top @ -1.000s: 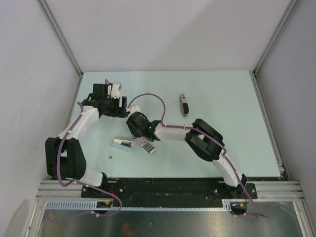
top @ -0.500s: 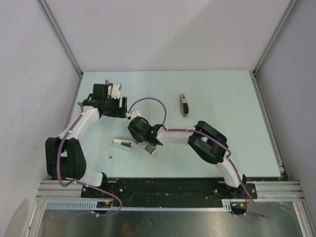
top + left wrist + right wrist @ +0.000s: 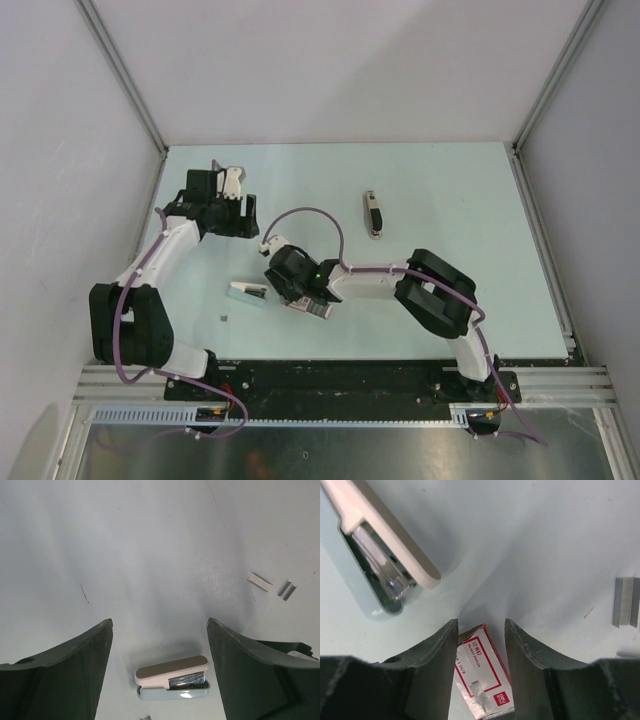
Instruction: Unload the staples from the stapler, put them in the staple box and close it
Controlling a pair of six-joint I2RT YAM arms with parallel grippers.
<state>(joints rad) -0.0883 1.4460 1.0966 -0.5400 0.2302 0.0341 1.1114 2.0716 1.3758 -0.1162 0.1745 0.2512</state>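
Note:
The stapler, slim and black with a cream end, lies alone on the table at the back centre, far from both grippers. My right gripper is low over the table's front centre, its jaws closed on a small red-and-white staple box. My left gripper hangs open at the back left with nothing between its fingers.
A white-and-teal oblong object with a shiny metal part lies just left of the right gripper. Loose staple strips lie on the table. A tiny grey bit sits near the front left.
My right gripper has shifted to the right and nearer the front edge, carrying the staple box along and turning slightly. The left arm has stayed put.

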